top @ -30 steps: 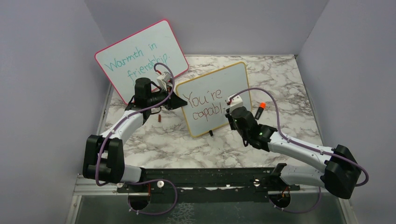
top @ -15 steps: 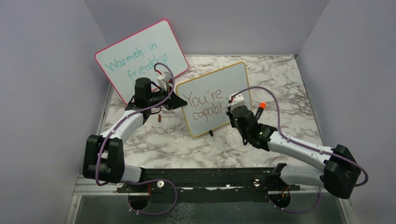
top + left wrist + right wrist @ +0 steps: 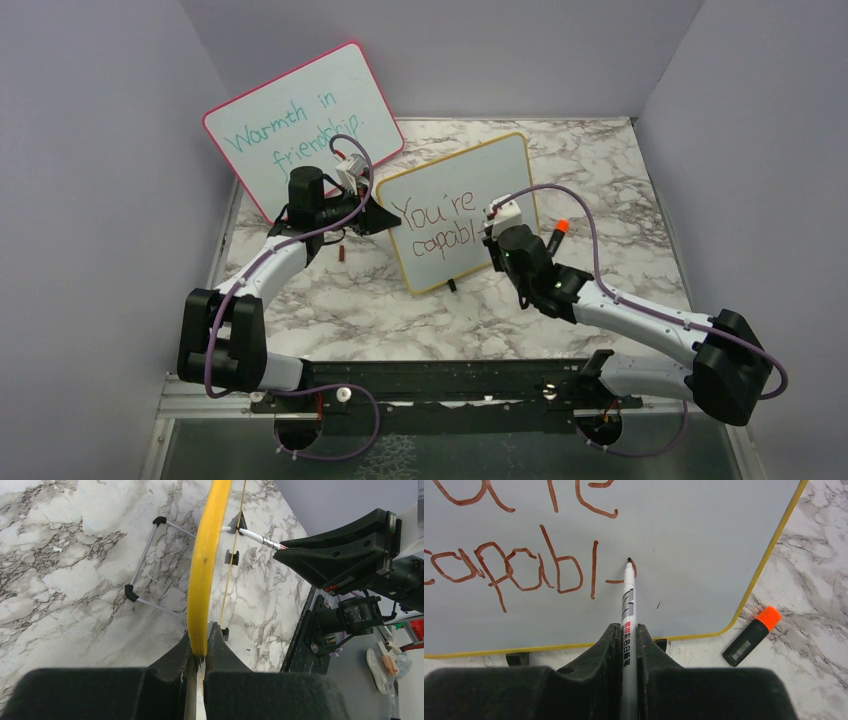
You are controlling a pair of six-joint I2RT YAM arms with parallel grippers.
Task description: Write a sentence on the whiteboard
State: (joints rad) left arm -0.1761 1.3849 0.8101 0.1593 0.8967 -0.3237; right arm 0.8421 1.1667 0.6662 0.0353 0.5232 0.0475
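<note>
1. Whiteboard (image 3: 455, 210) with the yellow-orange frame is standing tilted back on the marble desk (image 3: 600, 170), about mid-desk, in front and to the right of the pink-framed board (image 3: 300, 125).
2. Left hand (image 3: 201, 652) is pinching the whiteboard's left frame edge, fingers closed tight on the yellow rim.
3. Right hand (image 3: 628, 630) is clamping a white marker pen (image 3: 628, 600) between nearly closed fingers. The pen is pointing at the board, with its tip touching the surface.
4. Red-brown sentence (image 3: 440, 225) is reading "You're" over "capabl". A short partial stroke is sitting at the pen tip, just right of the "l".
5. Black marker with an orange cap (image 3: 751, 635) is lying on the desk just beside the whiteboard's lower right corner – not touching it.
6. Wire stand legs (image 3: 145, 560) with black tips are showing behind the board in the left wrist view.
</note>
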